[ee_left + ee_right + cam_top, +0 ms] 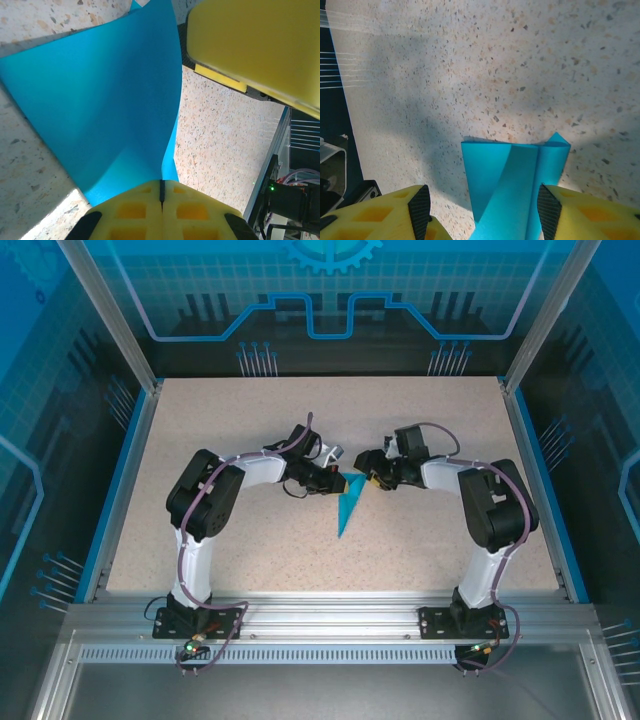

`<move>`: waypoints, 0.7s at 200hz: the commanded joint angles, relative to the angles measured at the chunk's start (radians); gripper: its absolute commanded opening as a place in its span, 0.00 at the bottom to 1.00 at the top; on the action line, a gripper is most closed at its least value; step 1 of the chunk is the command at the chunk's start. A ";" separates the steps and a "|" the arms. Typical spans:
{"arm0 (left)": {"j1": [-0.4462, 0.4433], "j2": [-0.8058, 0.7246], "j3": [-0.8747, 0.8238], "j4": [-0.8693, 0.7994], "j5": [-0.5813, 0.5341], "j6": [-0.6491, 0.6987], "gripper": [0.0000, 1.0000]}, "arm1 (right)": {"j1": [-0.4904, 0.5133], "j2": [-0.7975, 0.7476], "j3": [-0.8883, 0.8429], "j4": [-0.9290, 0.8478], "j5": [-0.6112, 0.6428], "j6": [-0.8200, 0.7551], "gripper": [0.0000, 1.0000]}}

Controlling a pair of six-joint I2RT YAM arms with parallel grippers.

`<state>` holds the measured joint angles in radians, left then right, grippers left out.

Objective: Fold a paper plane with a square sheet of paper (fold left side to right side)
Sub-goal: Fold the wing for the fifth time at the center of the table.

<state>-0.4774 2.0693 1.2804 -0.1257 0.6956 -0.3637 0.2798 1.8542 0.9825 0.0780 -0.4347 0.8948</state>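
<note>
Teal paper plane point(348, 508) — slim creased dart; left claw point(161, 186) pinches it; right claw point(482, 200) wide astride flaps.

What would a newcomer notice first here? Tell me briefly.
The teal-blue paper plane catches the eye first, a slim dart at the middle of the speckled table, its tip pointing toward the arm bases. Both arms bend inward to meet at its far end. The left gripper is shut on the paper, and the right gripper is open with a finger on either side of it.
</note>
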 commanded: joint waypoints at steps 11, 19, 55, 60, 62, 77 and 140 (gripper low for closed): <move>0.011 0.017 0.006 -0.020 -0.005 0.019 0.00 | 0.017 0.035 0.036 -0.018 -0.018 0.009 0.61; 0.012 0.017 0.006 -0.019 -0.005 0.020 0.00 | 0.020 0.037 0.037 -0.017 -0.018 0.010 0.61; 0.013 0.018 0.007 -0.018 -0.005 0.020 0.00 | 0.028 0.049 0.045 -0.037 -0.007 0.007 0.61; 0.012 0.018 0.007 -0.018 -0.005 0.020 0.00 | 0.029 0.053 0.046 -0.036 -0.007 0.008 0.61; 0.011 0.018 0.005 -0.018 -0.005 0.020 0.00 | 0.029 0.053 0.047 -0.037 -0.008 0.008 0.61; 0.011 0.017 0.007 -0.020 -0.004 0.021 0.00 | 0.030 0.063 0.054 -0.040 -0.010 0.006 0.60; 0.014 0.008 0.012 -0.055 -0.039 0.057 0.01 | 0.050 0.098 0.131 -0.245 0.062 -0.065 0.60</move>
<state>-0.4767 2.0693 1.2804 -0.1360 0.6823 -0.3546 0.3088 1.9232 1.0748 -0.0357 -0.4103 0.8745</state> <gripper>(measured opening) 0.044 0.598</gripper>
